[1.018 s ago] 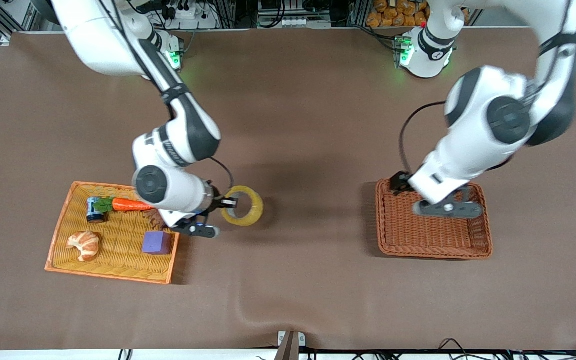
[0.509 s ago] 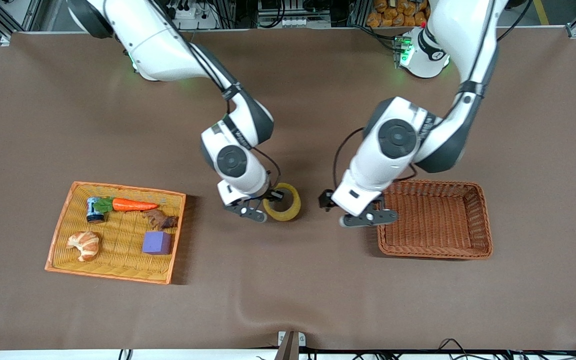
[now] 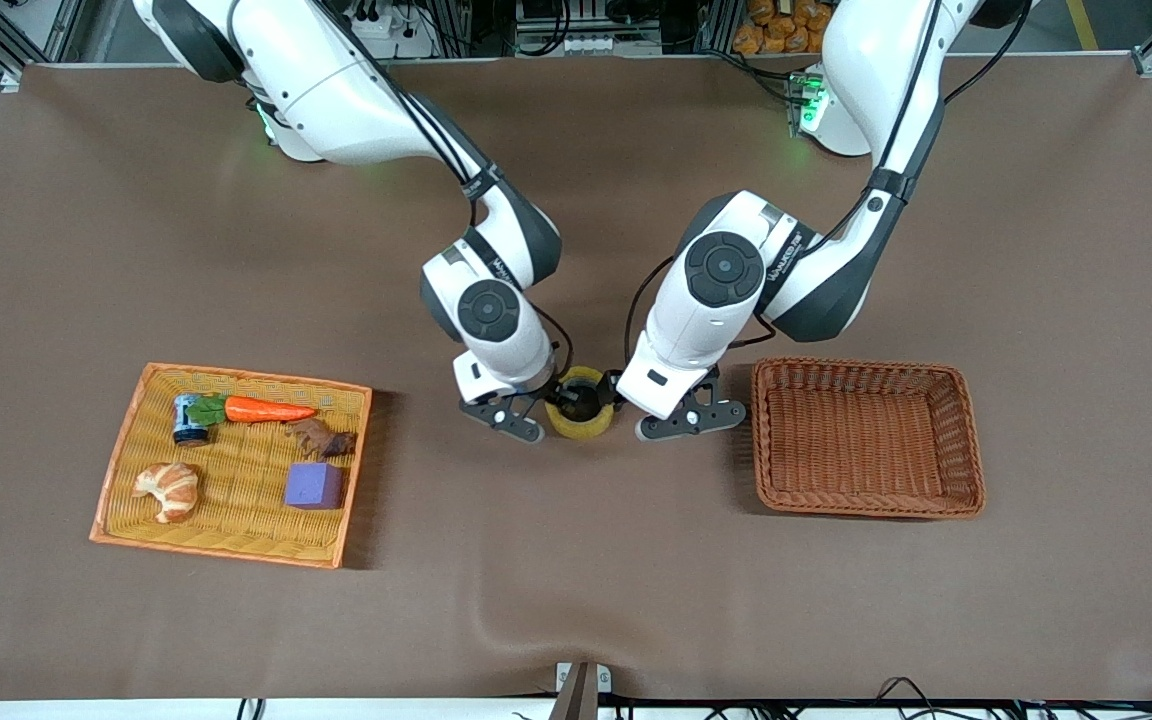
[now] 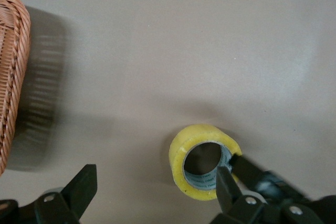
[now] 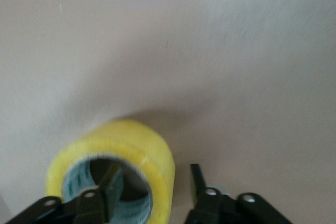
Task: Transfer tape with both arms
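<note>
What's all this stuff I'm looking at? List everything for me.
tape: 1, yellowish, at the table's middle
tray: 1, orange, toward the right arm's end
carrot: 1, orange, in the tray
croissant: 1, golden, in the tray
cube: 1, purple, in the tray
can: 1, blue, in the tray, beside the carrot
lump: 1, brown, in the tray, kind unclear
basket: 1, reddish-brown, toward the left arm's end
table: 1, brown
right pincer: 1, black, opening at the tape
left pincer: 1, black, open, beside the tape
</note>
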Controlling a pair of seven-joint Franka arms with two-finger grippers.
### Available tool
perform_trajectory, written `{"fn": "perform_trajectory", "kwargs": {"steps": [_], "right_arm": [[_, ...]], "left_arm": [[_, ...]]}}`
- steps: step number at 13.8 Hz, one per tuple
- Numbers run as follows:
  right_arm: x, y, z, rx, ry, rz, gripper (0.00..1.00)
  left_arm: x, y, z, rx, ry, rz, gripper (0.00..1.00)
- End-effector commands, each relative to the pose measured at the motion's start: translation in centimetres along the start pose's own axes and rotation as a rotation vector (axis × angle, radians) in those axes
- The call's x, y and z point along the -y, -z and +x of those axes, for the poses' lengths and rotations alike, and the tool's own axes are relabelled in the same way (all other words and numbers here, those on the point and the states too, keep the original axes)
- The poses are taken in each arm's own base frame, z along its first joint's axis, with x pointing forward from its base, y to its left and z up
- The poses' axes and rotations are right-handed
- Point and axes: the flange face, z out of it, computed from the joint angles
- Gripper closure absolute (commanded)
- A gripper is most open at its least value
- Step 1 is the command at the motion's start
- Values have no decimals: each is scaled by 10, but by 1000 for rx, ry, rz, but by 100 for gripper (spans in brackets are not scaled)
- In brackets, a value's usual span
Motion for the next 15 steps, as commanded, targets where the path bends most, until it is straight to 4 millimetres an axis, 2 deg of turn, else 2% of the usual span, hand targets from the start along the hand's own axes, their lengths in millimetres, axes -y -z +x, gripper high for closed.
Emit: {"fn": "perform_trajectory", "kwargs": {"steps": [1,3,4,6,8,9,10,12,14,15], "right_arm": [[-45,54,64,27,37,-45,0],[-95,86,123,65,158,-52,0],[-117,102,141,87,190,-66,0],[-160,143,173,112,294,-74,0],[-194,183,188,130,356,-85,0],[-207,196,195,129,382,-91,0],[-224,198,205,143,402,-92,0],[-250,199,223,158,447,-79,0],[-257,199,227,161,460,-74,0],[-258,198,229,161,459,-74,0]], "left_arm": [[-2,-5,4,-19,9,24,0],[-7,-16,-2,-6,3,32,0],[-10,-27,-7,3,-6,37,0],[-27,-48,-23,4,-35,25,0],[-31,-66,-28,8,-23,18,0],[-34,-78,-33,17,-28,20,0],[-39,-90,-42,24,-41,22,0],[-36,-126,-48,42,-49,40,0],[-35,-152,-58,64,-60,60,0],[-41,-161,-68,67,-72,59,0]]}}
